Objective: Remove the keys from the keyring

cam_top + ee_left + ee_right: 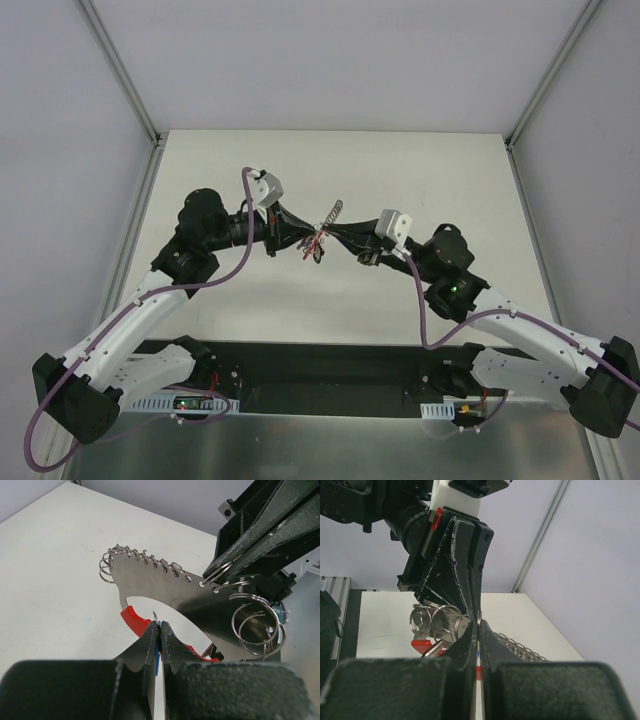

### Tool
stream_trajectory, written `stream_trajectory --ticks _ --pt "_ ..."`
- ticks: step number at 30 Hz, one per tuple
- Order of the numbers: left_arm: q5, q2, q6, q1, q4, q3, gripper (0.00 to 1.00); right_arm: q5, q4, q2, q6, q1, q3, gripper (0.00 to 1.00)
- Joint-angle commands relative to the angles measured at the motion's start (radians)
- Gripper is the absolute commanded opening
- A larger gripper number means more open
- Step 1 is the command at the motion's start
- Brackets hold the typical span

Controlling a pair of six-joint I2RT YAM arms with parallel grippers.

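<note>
Both grippers meet above the table's middle and hold the keyring between them. It is a flat silvery crescent plate (200, 605) with a row of small wire rings (150, 560) along its edge, larger split rings (257, 625) and a red plastic tag (134, 617). My left gripper (159, 626) is shut on a thin metal piece beside the red tag. My right gripper (479, 621) is shut on a wire ring; it also shows in the left wrist view (222, 577). In the top view the bunch (318, 243) hangs between the grippers. I cannot make out separate keys.
The white table (300, 160) lies below the raised grippers, bounded by grey walls and metal frame posts (120, 70). The arm bases sit on a dark rail (330, 375) at the near edge. Purple cables loop beside both arms.
</note>
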Motion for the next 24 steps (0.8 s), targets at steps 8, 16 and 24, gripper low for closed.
stream_trajectory --ticks 8,16,24 --pt "-0.047 -0.041 0.010 0.018 0.023 -0.018 0.00 0.021 0.075 -0.081 -0.007 -0.037 0.012 0.01" --pt "-0.064 -0.047 0.026 0.020 0.019 -0.018 0.00 0.075 -0.014 -0.112 -0.025 -0.048 0.026 0.01" --pt "-0.245 -0.053 0.077 0.031 -0.040 -0.052 0.00 0.392 -0.307 -0.179 0.030 -0.112 0.027 0.01"
